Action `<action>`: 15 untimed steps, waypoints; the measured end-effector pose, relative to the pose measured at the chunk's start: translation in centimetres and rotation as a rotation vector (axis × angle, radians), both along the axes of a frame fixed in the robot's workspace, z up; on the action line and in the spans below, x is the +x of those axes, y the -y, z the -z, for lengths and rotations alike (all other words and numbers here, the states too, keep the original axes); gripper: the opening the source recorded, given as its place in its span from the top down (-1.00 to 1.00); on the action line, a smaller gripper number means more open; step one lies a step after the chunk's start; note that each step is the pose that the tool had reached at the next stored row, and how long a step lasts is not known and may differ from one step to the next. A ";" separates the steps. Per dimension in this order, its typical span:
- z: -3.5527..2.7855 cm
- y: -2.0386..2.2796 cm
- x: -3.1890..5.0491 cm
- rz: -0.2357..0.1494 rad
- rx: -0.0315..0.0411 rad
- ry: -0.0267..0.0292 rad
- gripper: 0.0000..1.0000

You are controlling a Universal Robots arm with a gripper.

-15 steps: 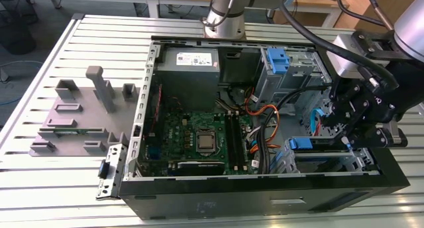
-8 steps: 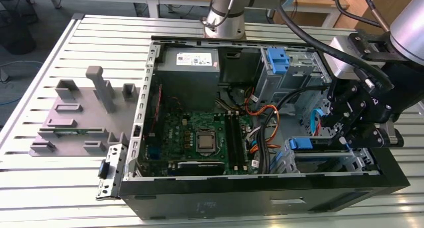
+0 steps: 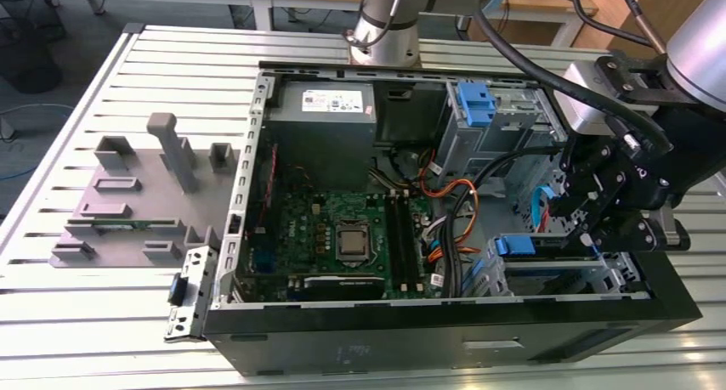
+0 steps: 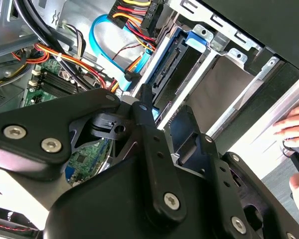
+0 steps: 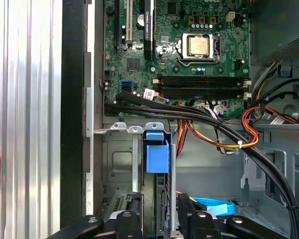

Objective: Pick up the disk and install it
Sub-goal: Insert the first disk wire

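The arm [image 3: 380,16] is formed of a silver-grey tube and a pale rounded joint housing [image 3: 698,33]. Thick black cables [image 3: 533,63] are run to a light grey wrist block [image 3: 590,105] just behind the gripper [image 3: 598,228], which is built of matte black link plates pinned with round silver screws [image 4: 51,145], seen in the second wrist view.

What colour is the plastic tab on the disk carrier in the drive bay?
Blue; the tab shows best in the first wrist view.
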State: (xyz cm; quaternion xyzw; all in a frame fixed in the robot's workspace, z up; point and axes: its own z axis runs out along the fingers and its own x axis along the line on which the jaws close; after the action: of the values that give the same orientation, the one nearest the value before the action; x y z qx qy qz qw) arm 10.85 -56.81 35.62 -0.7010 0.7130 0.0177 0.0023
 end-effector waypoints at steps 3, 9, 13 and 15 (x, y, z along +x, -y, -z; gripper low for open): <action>-0.08 0.00 0.00 0.000 -0.0002 0.0000 0.15; -0.62 0.00 0.00 0.000 -0.0001 0.0000 0.15; -0.67 0.00 0.00 0.000 0.0003 0.0000 0.15; -0.69 0.00 0.00 0.000 0.0000 0.0000 0.15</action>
State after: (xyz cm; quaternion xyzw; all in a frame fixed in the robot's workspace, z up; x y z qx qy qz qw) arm 10.85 -56.81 36.30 -0.7010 0.7130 0.0177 0.0023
